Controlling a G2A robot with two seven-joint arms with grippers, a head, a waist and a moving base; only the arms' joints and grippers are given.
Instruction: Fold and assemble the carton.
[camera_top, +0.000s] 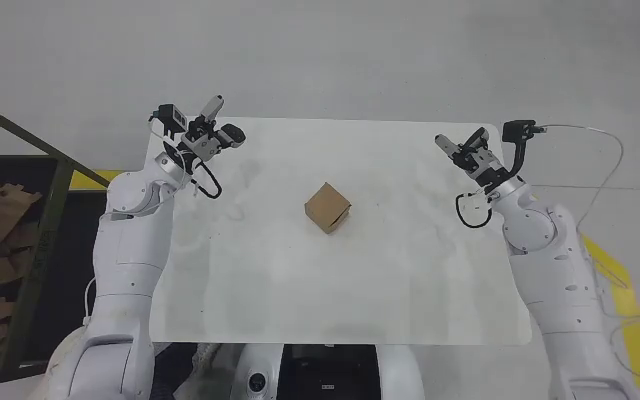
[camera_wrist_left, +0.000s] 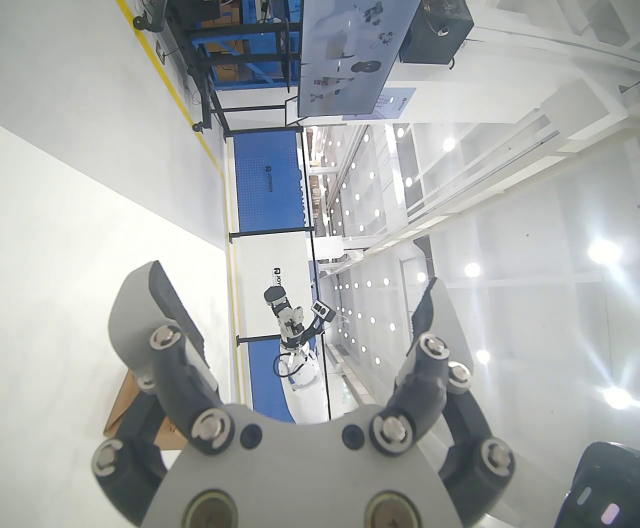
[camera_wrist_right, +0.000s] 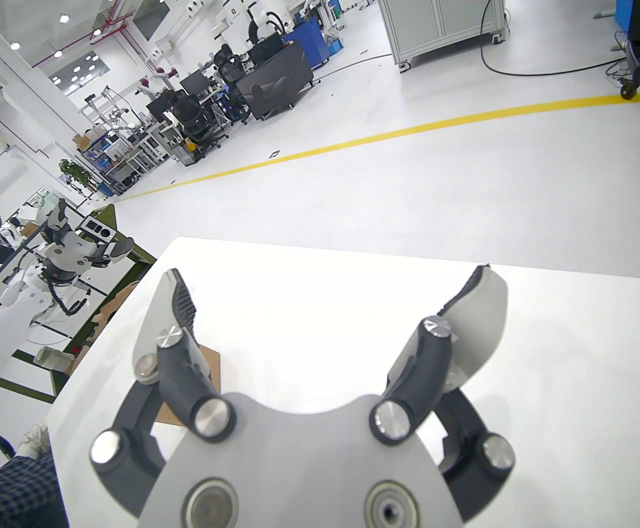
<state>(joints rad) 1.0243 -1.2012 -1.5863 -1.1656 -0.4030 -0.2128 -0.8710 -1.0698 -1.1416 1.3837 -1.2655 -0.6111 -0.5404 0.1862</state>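
**Top view:** The left pincer (camera_top: 222, 120) is hovering over the far left corner of the white table (camera_top: 400, 290). Its jaws are standing apart and gripping nothing. The right pincer (camera_top: 462, 140) is hanging over the far right corner, likewise spread wide and empty. Between them the brown carton (camera_top: 328, 207) is sitting near the middle of the table, well apart from both arms. It is looking like a small boxed-up cube, turned cornerwise to the table's edges. Loose brown cardboard (camera_top: 15, 215) is lying in a dark frame off the table's left side.

**Left wrist view:** The left pincer (camera_wrist_left: 295, 277) is showing both fingers splayed wide with only air between the ribbed pads (camera_wrist_left: 172, 305). A brown corner of the carton (camera_wrist_left: 120, 405) is peeking out behind one finger, resting on the table (camera_wrist_left: 75, 250). Farther off, the right arm (camera_wrist_left: 295, 350) is standing raised.

**Right wrist view:** The right pincer (camera_wrist_right: 328, 274) is gaping open above the table (camera_wrist_right: 310, 310), holding nothing. A part of the carton (camera_wrist_right: 212, 362) is showing just behind one finger, down on the tabletop. Across the table the left arm (camera_wrist_right: 60, 255) is hanging raised at the far corner.
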